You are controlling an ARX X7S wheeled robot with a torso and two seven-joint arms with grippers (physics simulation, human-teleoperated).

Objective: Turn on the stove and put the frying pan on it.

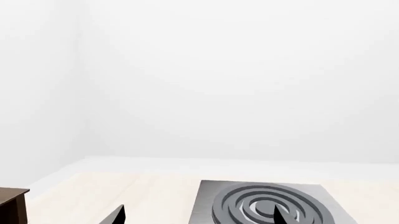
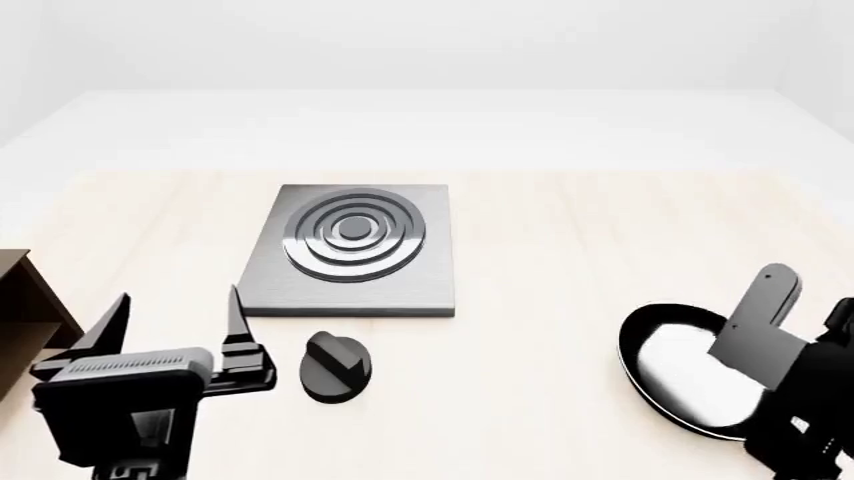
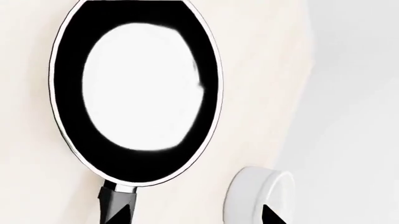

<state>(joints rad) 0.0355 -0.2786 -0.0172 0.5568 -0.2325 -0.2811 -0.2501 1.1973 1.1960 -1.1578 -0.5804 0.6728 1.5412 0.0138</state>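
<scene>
The stove (image 2: 400, 285) is a grey square plate with dark burner rings, lying on the pale table. Its round black knob (image 2: 334, 366) lies just in front of it. My left gripper (image 2: 178, 312) is open and empty, to the left of the knob and in front of the plate's left corner. In the left wrist view the gripper (image 1: 198, 215) points toward the stove (image 1: 206, 205). The frying pan (image 2: 678, 370), black with a glossy inside, lies at the right. My right gripper (image 2: 798, 318) hovers open over the pan's near side. In the right wrist view the gripper (image 3: 198, 215) is open and empty, beside the pan's handle (image 3: 117, 203).
A brown wooden shelf (image 2: 24, 290) stands at the left edge of the table, and also shows in the left wrist view (image 1: 12, 205). A white bowl (image 3: 255, 196) sits beside the pan's handle, under one right fingertip. White walls lie beyond the table.
</scene>
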